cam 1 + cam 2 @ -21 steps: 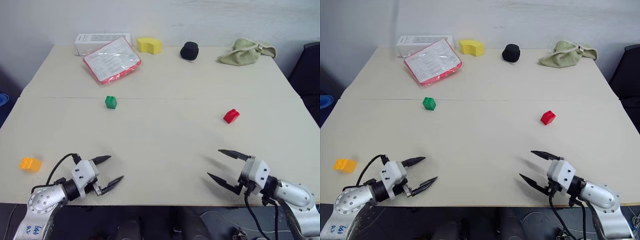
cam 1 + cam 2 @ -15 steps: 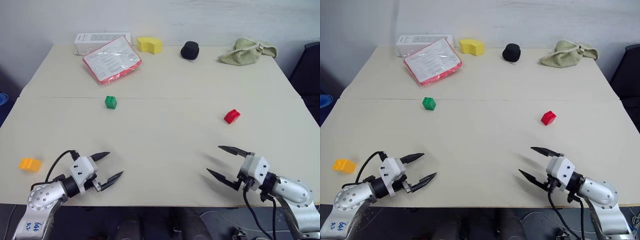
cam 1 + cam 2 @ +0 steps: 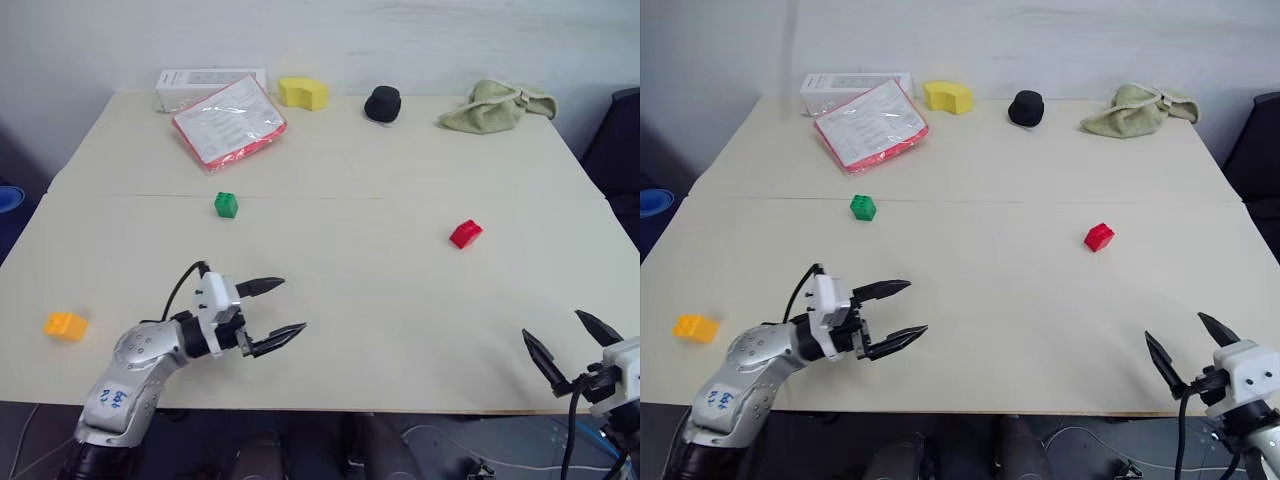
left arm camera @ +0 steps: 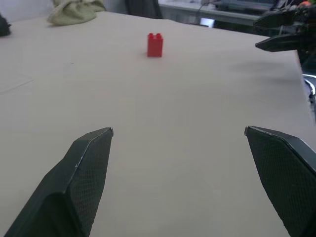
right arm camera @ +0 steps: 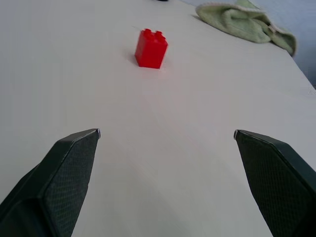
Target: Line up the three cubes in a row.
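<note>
Three cubes lie far apart on the beige table [image 3: 340, 160]. The green cube [image 3: 226, 204] is left of centre, the red cube [image 3: 465, 234] is right of centre, and the orange-yellow cube [image 3: 66, 325] is near the front left edge. My left gripper [image 3: 292, 306] hovers open over the front of the table, pointing right, between the orange-yellow and red cubes, with nothing in it. My right gripper [image 3: 552, 326] is open at the front right corner and empty. Both wrist views look toward the red cube [image 5: 151, 48], well ahead of the fingers.
Along the back edge sit a white box [image 3: 210, 78], a red-edged plastic packet [image 3: 229, 119], a yellow wedge block [image 3: 303, 92], a black round object [image 3: 382, 103] and a green cloth [image 3: 497, 103]. A seam [image 3: 400, 197] crosses the tabletop.
My left gripper has moved right and inward over the table. My right gripper has drawn back and right to the front corner. Both stayed open; the cubes have not moved.
</note>
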Controlling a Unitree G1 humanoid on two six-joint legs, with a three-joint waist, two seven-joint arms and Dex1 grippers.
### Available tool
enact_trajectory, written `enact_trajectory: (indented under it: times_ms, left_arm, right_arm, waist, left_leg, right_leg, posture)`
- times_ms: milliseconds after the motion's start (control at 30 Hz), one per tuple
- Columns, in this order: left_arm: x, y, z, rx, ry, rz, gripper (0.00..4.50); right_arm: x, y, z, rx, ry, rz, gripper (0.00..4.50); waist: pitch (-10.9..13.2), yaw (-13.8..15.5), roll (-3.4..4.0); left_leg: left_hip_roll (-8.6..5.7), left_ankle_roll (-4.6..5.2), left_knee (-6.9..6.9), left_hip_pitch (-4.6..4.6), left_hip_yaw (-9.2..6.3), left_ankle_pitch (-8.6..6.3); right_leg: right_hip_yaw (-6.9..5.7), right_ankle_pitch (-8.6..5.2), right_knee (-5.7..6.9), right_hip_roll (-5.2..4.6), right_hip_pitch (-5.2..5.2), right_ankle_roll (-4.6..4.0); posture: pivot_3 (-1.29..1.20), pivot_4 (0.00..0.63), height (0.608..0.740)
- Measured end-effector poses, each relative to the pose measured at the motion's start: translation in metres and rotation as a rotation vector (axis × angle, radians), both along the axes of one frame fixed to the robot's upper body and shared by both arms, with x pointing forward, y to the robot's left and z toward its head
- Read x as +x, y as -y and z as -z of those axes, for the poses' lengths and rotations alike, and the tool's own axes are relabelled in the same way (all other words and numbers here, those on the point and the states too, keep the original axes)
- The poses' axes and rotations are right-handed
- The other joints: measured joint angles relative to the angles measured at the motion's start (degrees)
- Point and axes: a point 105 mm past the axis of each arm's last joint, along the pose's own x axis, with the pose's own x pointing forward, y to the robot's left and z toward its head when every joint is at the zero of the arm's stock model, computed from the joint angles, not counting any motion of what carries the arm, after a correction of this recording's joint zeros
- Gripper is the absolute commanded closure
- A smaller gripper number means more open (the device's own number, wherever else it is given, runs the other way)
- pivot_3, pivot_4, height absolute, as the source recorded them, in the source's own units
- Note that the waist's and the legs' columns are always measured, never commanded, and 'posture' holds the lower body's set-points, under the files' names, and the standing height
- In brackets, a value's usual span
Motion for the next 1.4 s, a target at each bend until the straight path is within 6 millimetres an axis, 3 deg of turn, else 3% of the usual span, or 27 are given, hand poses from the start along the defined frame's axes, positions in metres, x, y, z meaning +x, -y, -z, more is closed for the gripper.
enact_trajectory:
  times_ms: [200,367,533,667,767,833,1000,1133,1267,1400]
  left_arm:
    - [0.007,0.011,-0.011,-0.029,0.018,0.034,0.00]
    - [0.015,0.014,-0.012,-0.040,0.007,0.038,0.00]
    - [0.020,0.006,-0.005,-0.021,0.004,-0.005,0.00]
    - [0.016,-0.003,0.004,-0.021,-0.013,-0.059,0.00]
    - [0.008,-0.006,0.011,-0.021,-0.038,-0.085,0.00]
    - [0.004,-0.006,0.011,-0.021,-0.037,-0.082,0.00]
    - [0.003,-0.004,0.008,-0.021,-0.023,-0.084,0.00]
    - [0.004,-0.004,0.006,-0.014,-0.011,-0.077,0.00]
    - [0.006,-0.005,0.002,-0.002,0.005,-0.068,0.00]
    - [0.006,-0.006,0.004,0.006,0.001,-0.061,0.00]
  right_arm:
    - [0.043,-0.007,-0.033,0.043,0.085,-0.089,0.00]
    - [0.120,-0.026,-0.059,0.084,0.021,-0.222,0.00]
    - [0.174,-0.042,-0.061,0.102,-0.108,-0.271,0.00]
    - [0.190,-0.041,-0.041,0.103,-0.214,-0.261,0.00]
    - [0.193,-0.042,-0.024,0.108,-0.281,-0.263,0.62]
    - [0.194,-0.043,-0.018,0.104,-0.304,-0.267,1.30]
    - [0.197,-0.044,-0.024,0.086,-0.269,-0.295,3.03]
    - [0.192,-0.054,-0.031,0.060,-0.231,-0.415,3.05]
    - [0.167,-0.094,-0.041,-0.055,-0.215,-0.741,3.05]
    - [0.123,-0.142,-0.033,-0.206,-0.323,-1.092,3.05]
  waist:
    - [0.0,-0.6,0.02]
    - [0.0,-0.6,0.02]
    - [0.0,-0.2,0.04]
    - [0.0,-0.2,0.04]
    - [0.0,-0.3,0.04]
    - [0.0,-0.3,0.04]
    - [0.0,-0.3,0.05]
    - [0.0,-0.5,0.05]
    - [0.1,-0.5,0.07]
    - [0.1,-0.3,0.07]
  left_leg:
    - [-0.04,-0.04,0.03,0.03,-0.03,0.13]
    - [-0.10,-0.32,0.16,-0.06,-0.06,0.37]
    - [-0.04,-0.41,0.13,-0.20,-0.15,0.48]
    - [-0.08,-0.24,0.17,-0.31,-0.07,0.38]
    - [-0.08,-0.18,0.23,-0.36,-0.05,0.35]
    - [-0.08,-0.18,0.29,-0.36,-0.04,0.35]
    - [-0.09,-0.20,0.37,-0.27,-0.06,0.37]
    - [-0.08,-0.24,0.31,-0.25,-0.05,0.39]
    - [-0.03,-0.27,0.29,-0.22,-0.05,0.39]
    - [-0.03,-0.25,0.28,-0.23,-0.11,0.37]
  right_leg:
    - [0.10,0.03,0.14,0.08,0.00,0.05]
    - [0.14,0.07,0.39,0.06,-0.39,0.06]
    - [0.01,0.01,0.31,0.08,-0.48,-0.02]
    - [-0.06,0.03,0.18,-0.08,-0.48,0.02]
    - [-0.06,0.07,0.09,-0.10,-0.48,0.10]
    - [-0.04,0.09,0.14,-0.10,-0.47,0.13]
    - [-0.02,0.16,0.28,-0.10,-0.41,0.12]
    - [-0.02,0.16,0.29,-0.07,-0.43,0.12]
    - [-0.03,0.16,0.30,-0.06,-0.43,0.13]
    - [-0.08,0.16,0.30,-0.10,-0.42,0.12]
  posture:
    - [0.00,0.150,0.740]
    - [0.00,0.150,0.740]
    - [0.00,0.150,0.740]
    - [0.00,0.150,0.740]
    - [0.00,0.150,0.740]
    - [0.00,0.150,0.740]
    - [0.00,0.150,0.740]
    - [0.00,0.150,0.740]
    - [0.00,0.150,0.740]
    - [0.00,0.150,0.740]
